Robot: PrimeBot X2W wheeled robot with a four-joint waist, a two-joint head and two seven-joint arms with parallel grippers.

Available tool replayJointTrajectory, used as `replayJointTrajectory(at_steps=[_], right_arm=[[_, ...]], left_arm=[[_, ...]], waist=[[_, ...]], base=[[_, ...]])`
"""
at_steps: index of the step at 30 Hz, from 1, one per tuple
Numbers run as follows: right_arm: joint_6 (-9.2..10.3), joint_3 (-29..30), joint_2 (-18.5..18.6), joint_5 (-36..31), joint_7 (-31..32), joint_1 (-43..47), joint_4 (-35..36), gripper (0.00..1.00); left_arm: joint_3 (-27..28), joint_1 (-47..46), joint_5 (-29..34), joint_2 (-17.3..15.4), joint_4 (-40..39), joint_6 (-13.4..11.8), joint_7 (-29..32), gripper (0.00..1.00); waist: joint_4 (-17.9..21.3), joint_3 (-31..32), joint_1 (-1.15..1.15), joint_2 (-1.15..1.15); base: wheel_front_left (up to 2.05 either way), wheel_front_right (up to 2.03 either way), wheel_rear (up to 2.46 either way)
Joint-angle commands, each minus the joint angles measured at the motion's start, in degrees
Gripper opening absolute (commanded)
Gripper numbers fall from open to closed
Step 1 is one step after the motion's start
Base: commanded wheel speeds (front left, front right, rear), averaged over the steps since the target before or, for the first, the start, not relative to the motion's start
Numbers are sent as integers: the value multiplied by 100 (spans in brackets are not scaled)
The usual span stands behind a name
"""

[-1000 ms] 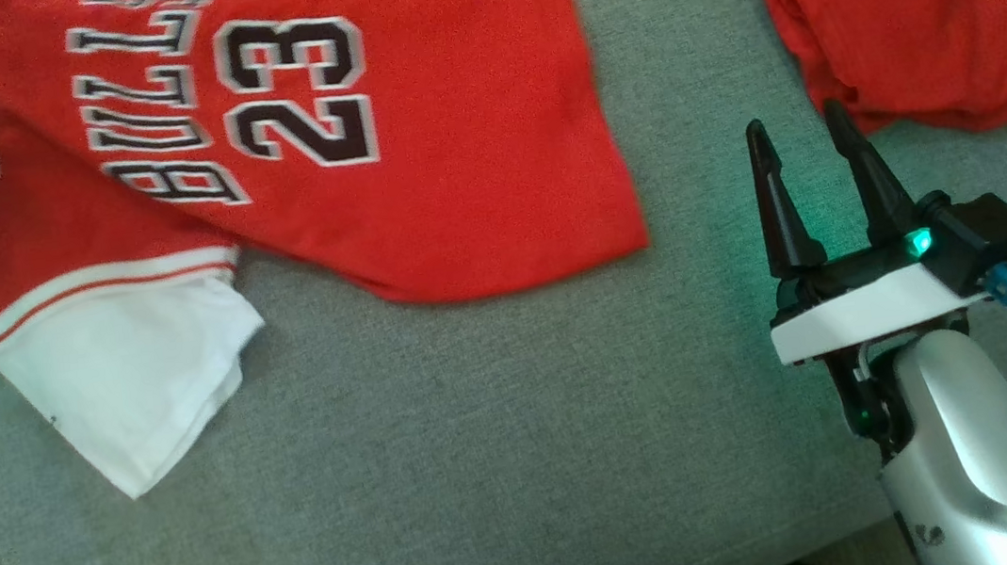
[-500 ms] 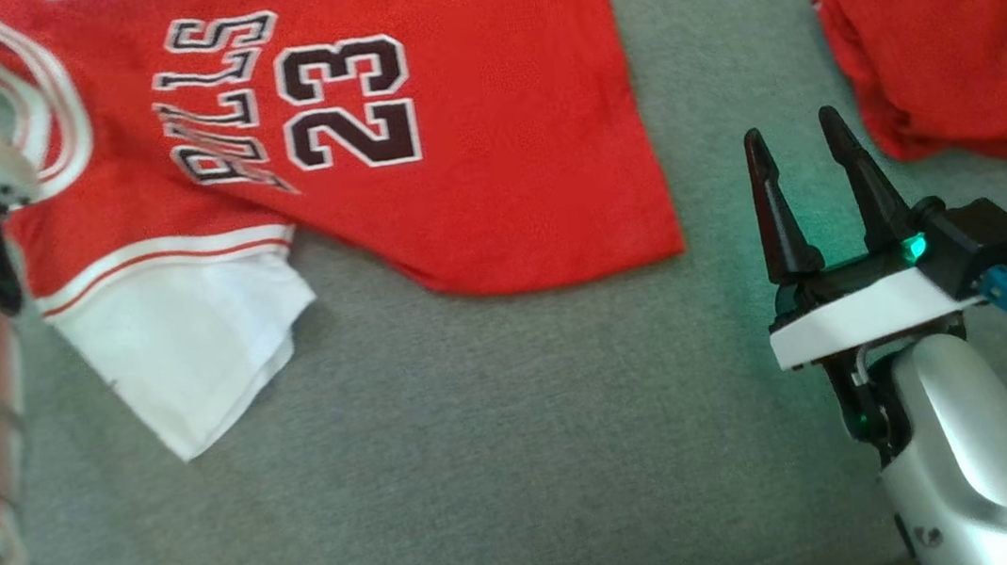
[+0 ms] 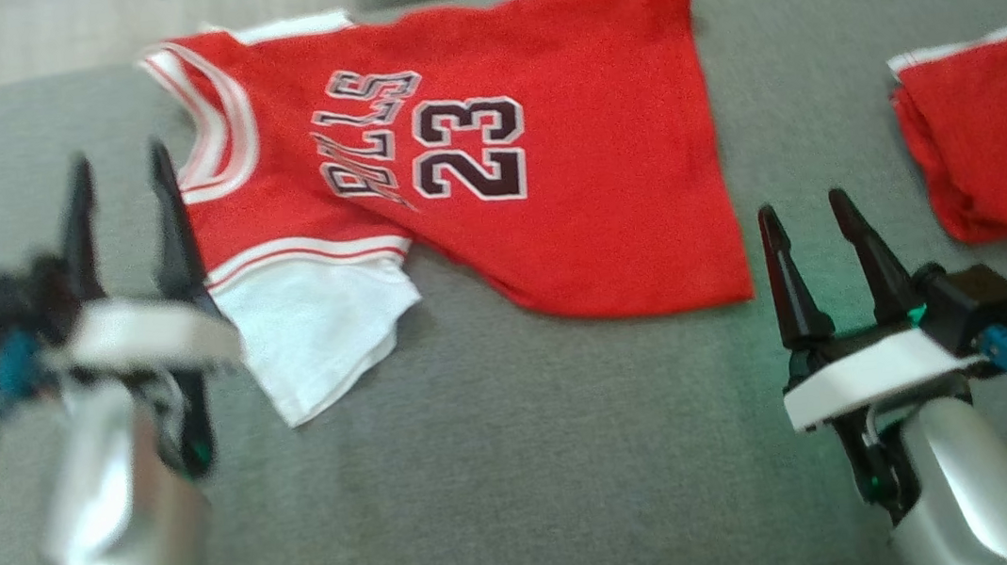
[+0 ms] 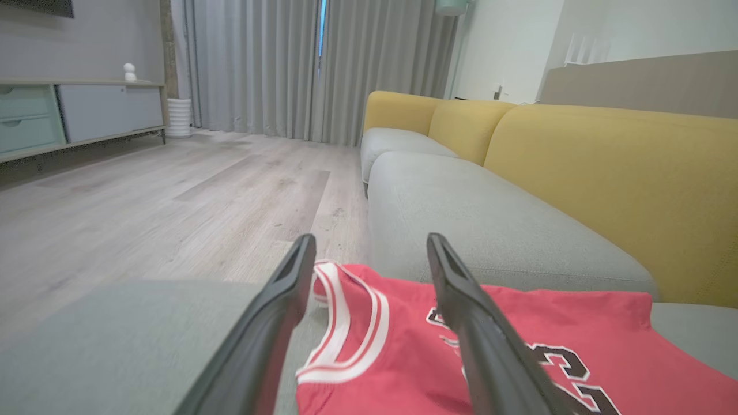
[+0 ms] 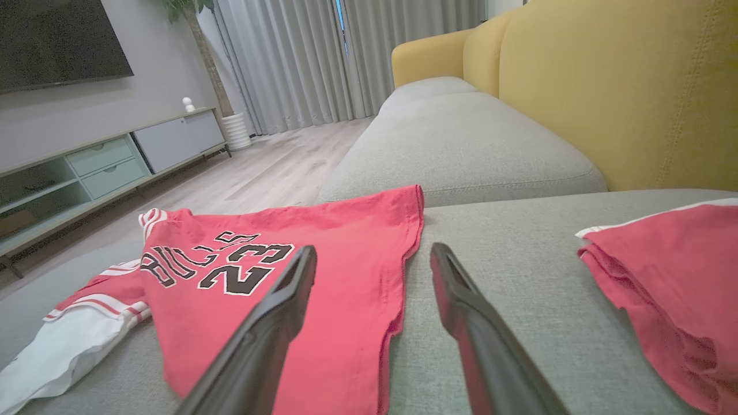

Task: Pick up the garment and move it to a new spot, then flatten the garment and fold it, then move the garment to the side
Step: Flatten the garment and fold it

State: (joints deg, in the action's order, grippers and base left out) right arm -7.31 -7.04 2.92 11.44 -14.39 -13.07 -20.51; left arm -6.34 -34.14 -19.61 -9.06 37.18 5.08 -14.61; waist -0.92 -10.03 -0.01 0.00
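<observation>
The garment [image 3: 566, 162] is a red jersey with the number 23 and white sleeves, spread on the grey sofa seat [image 3: 506, 472]; it also appears as the garment [image 4: 403, 357] and the garment [image 5: 323, 271] in the wrist views. My left gripper [image 3: 116, 170] stands open just left of the collar, holding nothing. My right gripper [image 3: 803, 210] is open too, off the jersey's lower right hem, with nothing between its fingers.
A second red garment [image 3: 999, 141] lies bunched at the right; it shows as the red garment [image 5: 674, 288] in the right wrist view. A yellow backrest [image 5: 622, 86] runs behind the seat. Wooden floor [image 4: 161, 196] and a low cabinet [image 5: 115, 161] lie beyond the sofa's end.
The camera view has tilted up, so more of the sofa appears. My left gripper has come away from the jersey's collar side and now stands open. The right gripper stayed open.
</observation>
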Motion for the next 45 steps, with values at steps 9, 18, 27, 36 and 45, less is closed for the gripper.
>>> replayJointTrajectory(at_steps=[9, 18, 27, 36, 45], right_arm=[[-18, -154, -4, 101, -61, 305, 112, 100], [-18, -225, -4, 137, -61, 385, 82, 100], [-18, -272, -4, 141, -61, 380, 92, 100], [-18, -330, -4, 131, -61, 269, 96, 100], [-18, -255, -4, 115, -61, 163, 140, 100]], left_arm=[[109, 1754, 175, 405, -1652, -38, -39, 100], [168, 2351, 165, 573, -2041, -78, -39, 100], [-39, 2300, 196, 602, -1301, -130, 26, 100], [-115, 1790, 8, 608, -238, -211, 431, 100], [-151, 1223, -93, 575, 855, -275, 895, 100]], waist=[[-424, 573, 1, 0], [-415, 692, 1, 0], [-339, 674, 1, 0], [-139, 447, 1, 0], [88, 175, 1, 0]], base=[[0, 0, 0], [0, 0, 0], [0, 0, 0], [0, 0, 0], [0, 0, 0]])
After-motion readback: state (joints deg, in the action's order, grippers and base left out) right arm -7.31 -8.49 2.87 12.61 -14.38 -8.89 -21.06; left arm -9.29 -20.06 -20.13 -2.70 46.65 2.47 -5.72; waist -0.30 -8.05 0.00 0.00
